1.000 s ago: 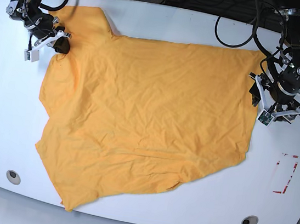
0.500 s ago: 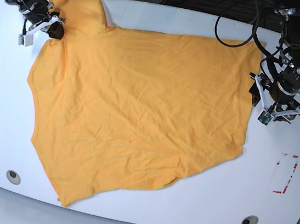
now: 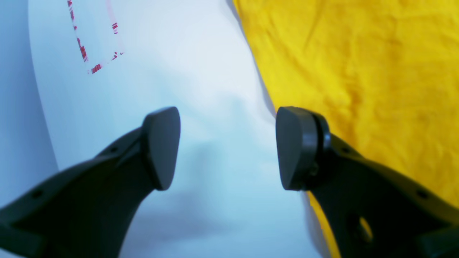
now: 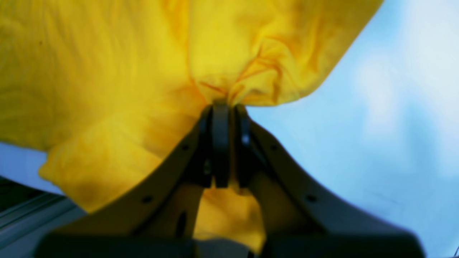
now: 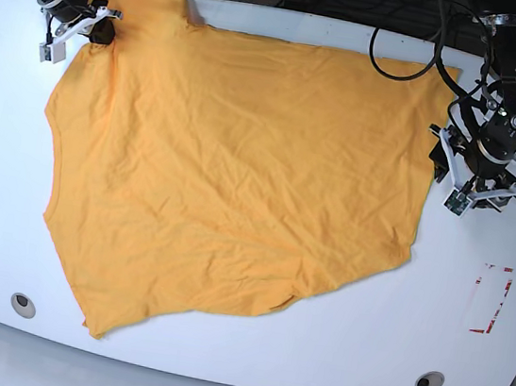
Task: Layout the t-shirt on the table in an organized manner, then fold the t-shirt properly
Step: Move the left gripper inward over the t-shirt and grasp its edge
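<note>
The orange-yellow t-shirt (image 5: 232, 171) lies spread and wrinkled over most of the white table (image 5: 463, 372). My right gripper (image 5: 101, 32) is at the far left corner, shut on a bunched fold of the t-shirt (image 4: 107, 71); in the right wrist view the gripper (image 4: 224, 107) pinches the cloth well above the table (image 4: 376, 125). My left gripper (image 5: 438, 164) hovers at the shirt's right edge. In the left wrist view that gripper (image 3: 227, 148) is open over bare table (image 3: 200, 89), one finger (image 3: 297, 147) right at the t-shirt's (image 3: 358, 71) border, nothing between the fingers.
A red tape rectangle outline (image 5: 491, 300) marks the table at the right, also in the left wrist view as the tape outline (image 3: 95, 39). Two round grey grommets (image 5: 23, 303) (image 5: 429, 381) sit near the front edge. Cables hang behind the right-hand arm.
My right gripper has pulled its corner of the t-shirt farther toward the far left, dragging the whole shirt leftward and flattening it. The left arm has stayed put.
</note>
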Robot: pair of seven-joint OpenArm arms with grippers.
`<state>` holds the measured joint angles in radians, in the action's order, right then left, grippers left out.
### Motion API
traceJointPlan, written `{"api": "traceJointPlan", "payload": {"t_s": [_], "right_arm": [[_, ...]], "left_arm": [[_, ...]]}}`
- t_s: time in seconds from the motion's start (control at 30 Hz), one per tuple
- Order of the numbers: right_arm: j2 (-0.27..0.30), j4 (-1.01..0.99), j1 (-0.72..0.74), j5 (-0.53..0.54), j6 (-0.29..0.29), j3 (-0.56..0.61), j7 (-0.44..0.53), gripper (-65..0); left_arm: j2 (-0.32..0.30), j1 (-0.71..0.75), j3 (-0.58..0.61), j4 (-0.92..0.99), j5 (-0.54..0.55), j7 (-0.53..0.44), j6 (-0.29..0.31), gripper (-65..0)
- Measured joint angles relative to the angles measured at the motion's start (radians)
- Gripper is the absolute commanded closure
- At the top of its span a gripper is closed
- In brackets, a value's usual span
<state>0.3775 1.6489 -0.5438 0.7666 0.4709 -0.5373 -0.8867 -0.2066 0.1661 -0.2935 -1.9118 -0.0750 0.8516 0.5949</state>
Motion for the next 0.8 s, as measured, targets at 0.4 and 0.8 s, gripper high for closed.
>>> {"api": "traceJointPlan", "payload": {"t_s": [0.4, 0.8], "right_arm": [[0.000, 0.000, 0.003, 0.000, 0.000, 0.000, 0.000, -0.6], [0.003, 0.000, 0.031, -0.003, -0.003, 0.002, -0.006, -0.6]], "left_arm": [[0.019, -0.171, -0.064, 0.016, -0.004, 0.016, -0.005, -46.1], [0.121, -0.391, -0.069, 0.172, -0.014, 0.151, -0.011, -64.9]]}}
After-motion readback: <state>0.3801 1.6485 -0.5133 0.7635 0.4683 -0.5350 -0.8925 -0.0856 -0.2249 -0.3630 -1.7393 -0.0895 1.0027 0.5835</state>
